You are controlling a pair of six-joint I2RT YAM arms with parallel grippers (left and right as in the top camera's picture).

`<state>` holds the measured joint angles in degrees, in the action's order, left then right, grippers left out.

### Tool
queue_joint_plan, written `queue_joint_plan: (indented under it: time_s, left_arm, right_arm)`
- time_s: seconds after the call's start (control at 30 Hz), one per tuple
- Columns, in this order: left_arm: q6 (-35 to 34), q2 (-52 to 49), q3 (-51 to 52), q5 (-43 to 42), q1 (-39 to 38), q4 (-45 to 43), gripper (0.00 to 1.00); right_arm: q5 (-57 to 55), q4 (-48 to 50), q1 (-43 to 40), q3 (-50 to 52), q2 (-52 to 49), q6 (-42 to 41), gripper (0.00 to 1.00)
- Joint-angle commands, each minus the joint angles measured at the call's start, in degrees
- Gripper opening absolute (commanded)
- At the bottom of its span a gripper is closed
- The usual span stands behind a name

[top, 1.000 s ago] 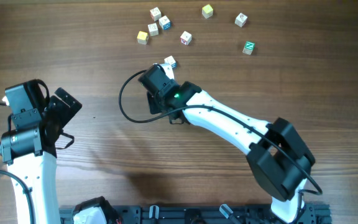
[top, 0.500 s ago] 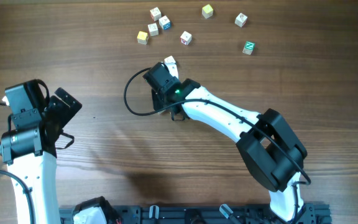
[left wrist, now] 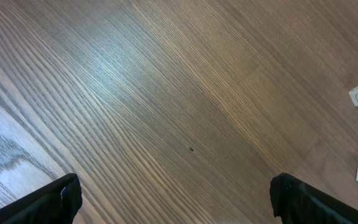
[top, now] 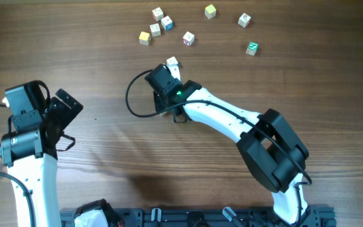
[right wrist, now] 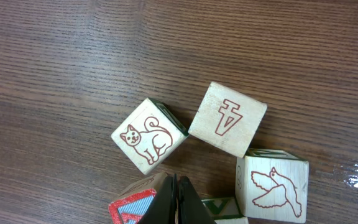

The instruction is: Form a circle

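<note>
My right tool point(right wrist: 176, 202), clenched, is sitting nearer the tabletop than a second ago; my left tool point(left wrist: 176, 199) is staying released

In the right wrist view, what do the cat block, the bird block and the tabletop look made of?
Cat block: seemingly pale wood, matte, with a red printed outline. Bird block: the same look, light unvarnished wood with red line art. Tabletop: dark brown wood grain, slightly glossy; possibly veneer or laminate rather than solid wood.
</note>
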<state>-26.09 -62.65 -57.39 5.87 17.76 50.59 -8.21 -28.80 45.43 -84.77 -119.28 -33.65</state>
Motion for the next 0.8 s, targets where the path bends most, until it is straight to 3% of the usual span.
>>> queue_joint_plan:
  time_s: [0.0,0.77]
  left_arm:
    - [-0.5,0.0,0.0,-0.5,0.3,-0.1,1.00]
    - [-0.5,0.0,0.0,-0.5,0.3,-0.1,1.00]
  right_arm:
    - [-0.3,0.2,-0.2,0.0,-1.4,-1.1,0.04]
    - [2.8,0.7,-0.2,0.0,-2.2,-0.8,0.05]
